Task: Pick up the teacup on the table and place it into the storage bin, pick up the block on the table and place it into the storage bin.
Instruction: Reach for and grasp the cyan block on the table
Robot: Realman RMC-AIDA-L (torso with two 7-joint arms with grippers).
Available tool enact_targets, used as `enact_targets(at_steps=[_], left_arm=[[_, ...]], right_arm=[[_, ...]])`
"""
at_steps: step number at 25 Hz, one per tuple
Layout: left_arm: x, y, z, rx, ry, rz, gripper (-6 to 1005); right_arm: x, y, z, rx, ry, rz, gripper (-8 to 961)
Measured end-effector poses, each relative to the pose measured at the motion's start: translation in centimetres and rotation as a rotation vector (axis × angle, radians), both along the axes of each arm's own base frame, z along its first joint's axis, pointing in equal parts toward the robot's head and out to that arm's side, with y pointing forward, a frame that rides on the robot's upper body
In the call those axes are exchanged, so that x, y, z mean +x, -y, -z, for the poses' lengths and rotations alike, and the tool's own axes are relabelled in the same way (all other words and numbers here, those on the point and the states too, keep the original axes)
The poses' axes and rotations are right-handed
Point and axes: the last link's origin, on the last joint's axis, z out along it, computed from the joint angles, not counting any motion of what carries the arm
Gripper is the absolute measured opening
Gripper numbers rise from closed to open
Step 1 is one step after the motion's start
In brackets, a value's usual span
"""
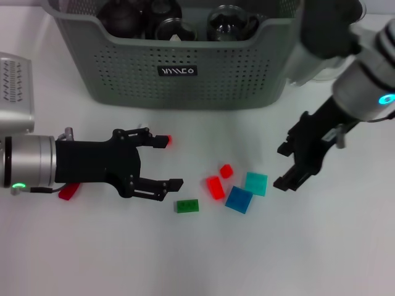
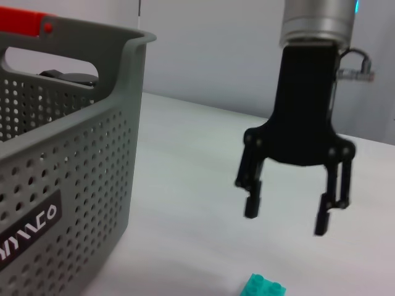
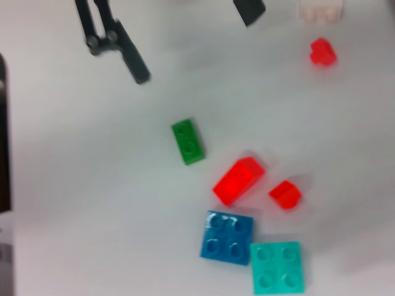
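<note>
The grey-green storage bin (image 1: 179, 77) stands at the back with dark round vessels (image 1: 126, 18) inside; it also shows as the storage bin (image 2: 62, 179). No teacup is in view on the table. Loose blocks lie in front: green (image 1: 187, 206), two red (image 1: 215, 187), blue (image 1: 239, 199) and teal (image 1: 256, 183). My left gripper (image 1: 170, 161) is open and empty, just left of the green block, with a small red block (image 1: 168, 140) at its upper fingertip. Right of the teal block, my right gripper (image 1: 282, 166) hangs open and empty above the table.
A silver device (image 1: 15, 92) sits at the left edge. Another red piece (image 1: 69, 192) lies under my left arm. A pale glass object (image 1: 311, 71) stands right of the bin, behind my right arm. Bare white table stretches in front of the blocks.
</note>
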Motion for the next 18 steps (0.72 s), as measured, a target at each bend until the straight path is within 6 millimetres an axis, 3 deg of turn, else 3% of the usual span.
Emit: enact_targets(at_steps=[6,18], left_arm=[[-0.1,0.2,0.1,-0.001,0.004,-0.007,920],[-0.2,0.1,0.4,-0.004,0.006,-0.022,920]], right_arm=[[0.0,0.2,2.6,-0.030,0.049,-0.063,778],[-0.1,0.6,4.7,-0.030,0.099,-0.125,775]])
